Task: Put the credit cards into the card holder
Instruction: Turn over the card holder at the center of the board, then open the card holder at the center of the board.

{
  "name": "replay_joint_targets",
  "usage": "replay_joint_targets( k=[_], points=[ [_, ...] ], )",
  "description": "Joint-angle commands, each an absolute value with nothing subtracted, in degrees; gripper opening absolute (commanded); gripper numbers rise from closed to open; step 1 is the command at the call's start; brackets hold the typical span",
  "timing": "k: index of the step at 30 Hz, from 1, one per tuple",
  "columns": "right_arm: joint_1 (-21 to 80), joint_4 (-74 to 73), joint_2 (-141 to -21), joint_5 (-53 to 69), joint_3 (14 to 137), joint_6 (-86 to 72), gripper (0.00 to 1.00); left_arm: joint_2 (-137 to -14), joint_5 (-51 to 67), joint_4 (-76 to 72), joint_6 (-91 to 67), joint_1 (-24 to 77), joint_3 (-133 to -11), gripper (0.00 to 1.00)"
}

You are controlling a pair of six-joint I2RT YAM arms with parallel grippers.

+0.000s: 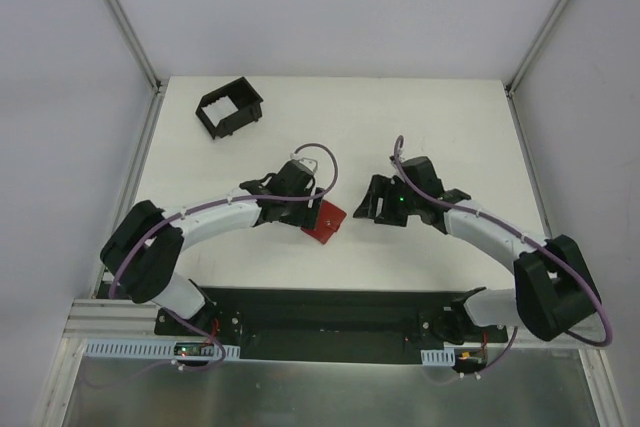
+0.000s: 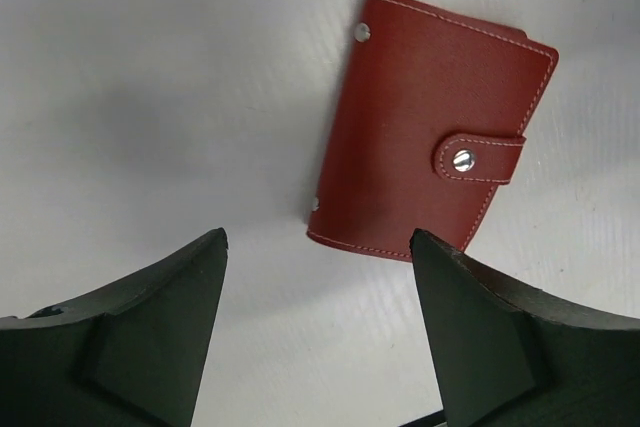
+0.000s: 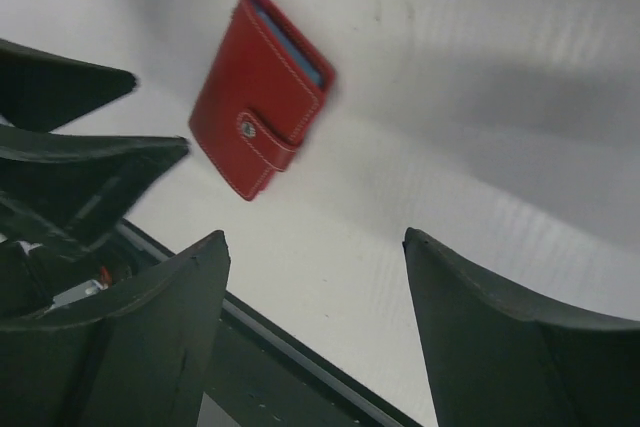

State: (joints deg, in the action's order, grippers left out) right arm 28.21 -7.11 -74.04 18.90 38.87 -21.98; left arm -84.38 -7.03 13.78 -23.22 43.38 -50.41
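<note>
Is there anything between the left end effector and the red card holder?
Nothing visible. In the left wrist view, only table surface lies between the open left end effector and the closed card holder.

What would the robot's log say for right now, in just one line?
card holder: snapped shut, flat on table | left jaws: open, empty, near it | right jaws: open, empty

Top cam: the card holder (image 1: 326,224) is half tucked under the left jaws, so only its lower right part shows. There's something pale inside the black box (image 1: 230,107), too small to tell what. The right wrist view has the holder a bit blurry. The left jaws and right jaws are each cropped at the bottom edge of their own wrist view.
</note>
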Motion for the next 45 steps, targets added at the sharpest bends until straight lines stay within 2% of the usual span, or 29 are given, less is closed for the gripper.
replay_joint_targets(
  k=[1, 5, 11, 19, 27, 31, 33, 36, 38, 42, 45],
  points=[
    [30.06, -3.08, -78.74, 24.87, 46.04, -16.53, 0.71, -88.32, 5.00, 10.02, -22.23, 42.63, -51.51, 0.75],
    [30.06, -5.00, -84.62, 25.92, 50.18, -14.24, 0.66, -90.61, 6.06, 9.23, -24.08, 41.75, -49.75, 0.75],
    [30.93, -3.96, -91.93, 24.27, 50.10, -24.24, 0.66, -90.70, 8.26, 6.16, -25.66, 39.90, -46.24, 0.72],
    [33.48, 10.09, -96.15, 24.53, 45.09, -35.14, 0.63, -92.37, 12.74, 2.20, -25.49, 38.76, -45.00, 0.61],
    [35.60, 22.66, -101.95, 22.33, 41.75, -44.37, 0.53, -92.99, 17.13, -2.98, -26.89, 37.36, -43.16, 0.55],
    [35.51, 29.51, -103.01, 22.24, 39.56, -46.49, 0.35, -92.55, 18.19, -3.69, -27.16, 37.00, -42.72, 0.53],
    [35.51, 31.02, -102.40, 21.89, 38.94, -46.23, 0.29, -91.85, 17.58, -3.78, -27.25, 36.74, -42.28, 0.53],
    [35.42, 31.64, -100.99, 22.50, 38.85, -44.04, 0.15, -89.75, 15.83, -3.60, -27.16, 36.13, -41.57, 0.55],
    [35.33, 32.34, -99.94, 23.46, 38.67, -43.25, 0.02, -87.81, 15.64, -3.25, -27.25, 34.90, -41.05, 0.58],
    [35.07, 38.57, -97.13, 25.75, 35.96, -44.20, 0.00, -83.50, 18.70, -4.48, -27.51, 29.72, -39.20, 0.67],
    [35.07, 43.93, -94.93, 26.98, 32.97, -45.26, 0.00, -82.36, 25.64, -9.56, -29.08, 25.06, -37.71, 0.69]
  ],
)
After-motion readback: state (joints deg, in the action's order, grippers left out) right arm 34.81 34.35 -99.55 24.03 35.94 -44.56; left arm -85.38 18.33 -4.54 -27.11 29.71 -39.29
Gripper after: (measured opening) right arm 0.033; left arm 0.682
